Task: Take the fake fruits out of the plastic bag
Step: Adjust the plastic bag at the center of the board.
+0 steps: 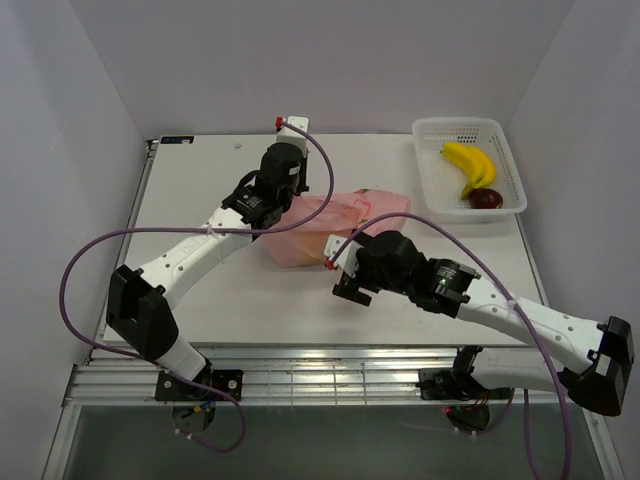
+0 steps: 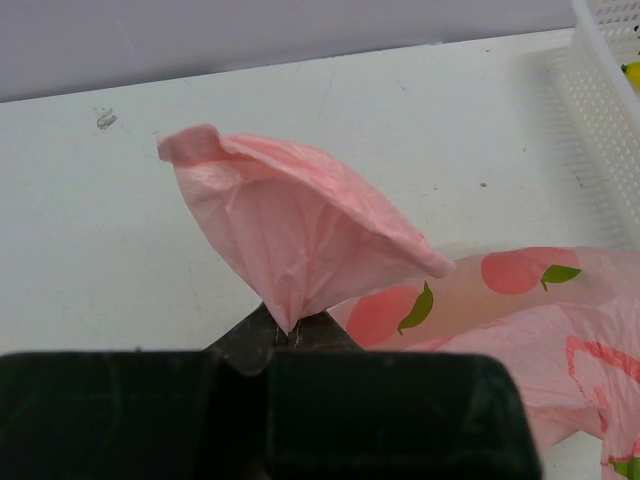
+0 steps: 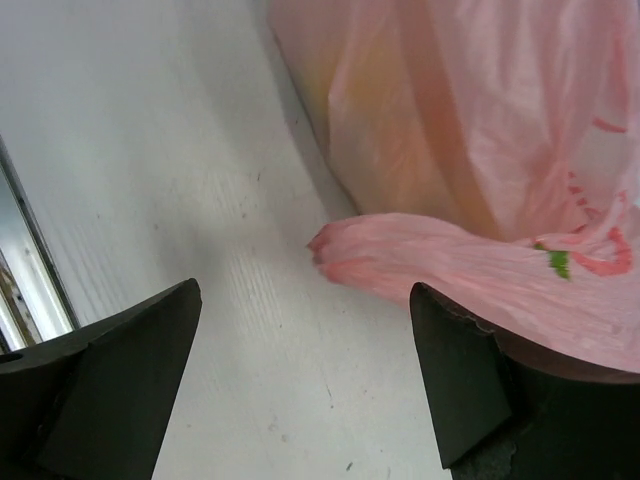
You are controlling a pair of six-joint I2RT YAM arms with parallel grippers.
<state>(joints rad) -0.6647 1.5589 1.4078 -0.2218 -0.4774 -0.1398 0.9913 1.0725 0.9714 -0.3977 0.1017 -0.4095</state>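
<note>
Find the bag [image 1: 330,228] at mid-frame in the top view, slumped on the table [image 1: 200,180], pink with peach prints. See the left gripper [image 2: 290,332] pinched together on a raised fold of it, with the film fanning up in a cone at the centre of the left wrist view. See the right gripper [image 3: 305,300] with jaws wide apart and holding nothing, well above the table at the bag's near edge. Note a loose pink tip of the bag poking into that gap from the right and passing behind the finger [image 3: 470,380] at lower right of the frame. Judge the step as opening the mouth, with one side pinned and the other not yet caught. To do it well, slide the right gripper toward the right of its own frame, far enough to bring that tip squarely between the pads, then close on film alone, clear of the table. Draw apart gently, lifting rather than dragging, to avoid slipping off or tearing such thin plastic. Hold the left pinch firm and high. Cannot see the fruits plainly: only an orange-yellow glow [image 3: 350,110] through the film at the top of the right wrist view, perhaps one of them. Leave alone the banana [image 1: 472,163] and dark red fruit [image 1: 486,198] in the basket [image 1: 455,125] at upper right.
</note>
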